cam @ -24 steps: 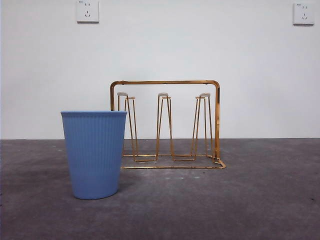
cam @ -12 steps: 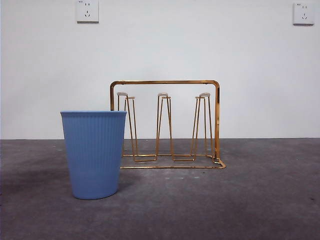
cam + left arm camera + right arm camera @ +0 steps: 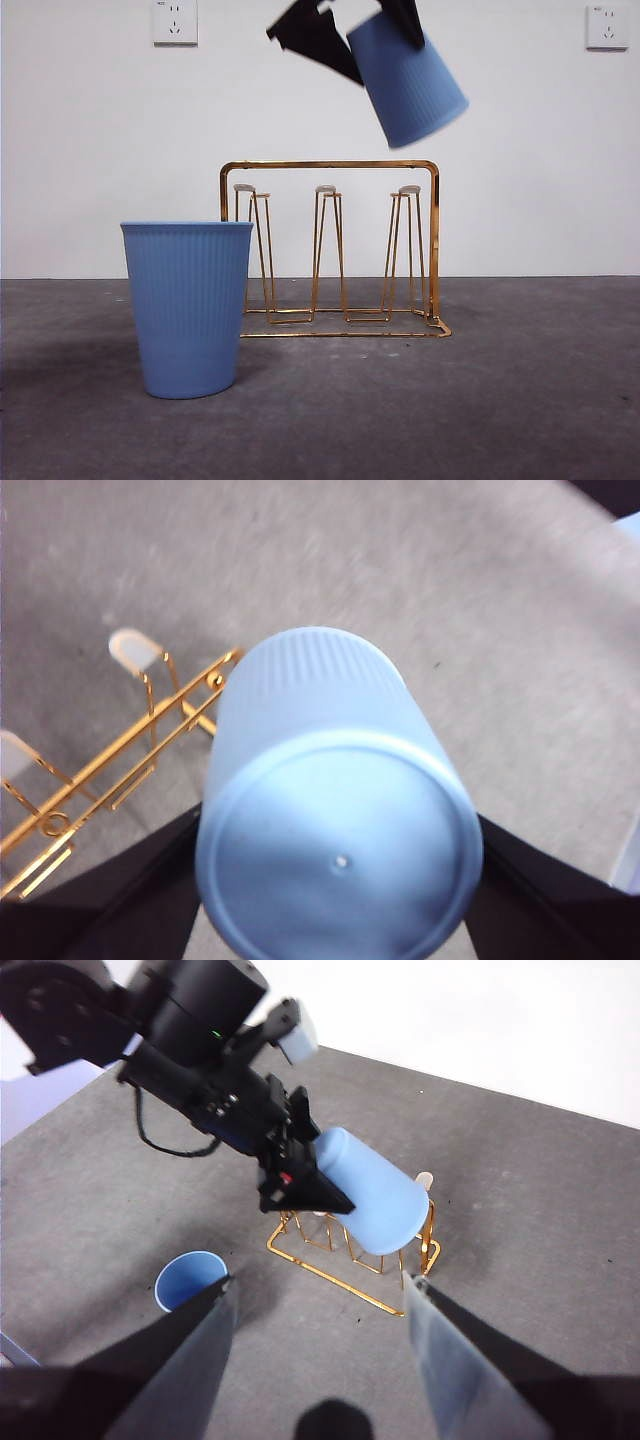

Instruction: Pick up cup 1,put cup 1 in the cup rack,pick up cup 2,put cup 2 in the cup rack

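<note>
The left gripper (image 3: 355,35) grips cup 1 (image 3: 408,82), tilted mouth-down above the rack (image 3: 330,165); next it must lower the mouth over a prong. Cup 2 (image 3: 188,308) waits on the counter (image 3: 520,400). The right gripper (image 3: 318,1305) hangs open, empty. Cup 1's mouth is hidden.

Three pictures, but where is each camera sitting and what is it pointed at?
Front view: low at table height, facing the cup rack, standing cup and wall; the left gripper enters from above.
Left wrist view: on that arm, looking along the held cup; its jaws flank it.
Right wrist view: high up, looking down; open right gripper.
All share the rack and the held cup.
</note>
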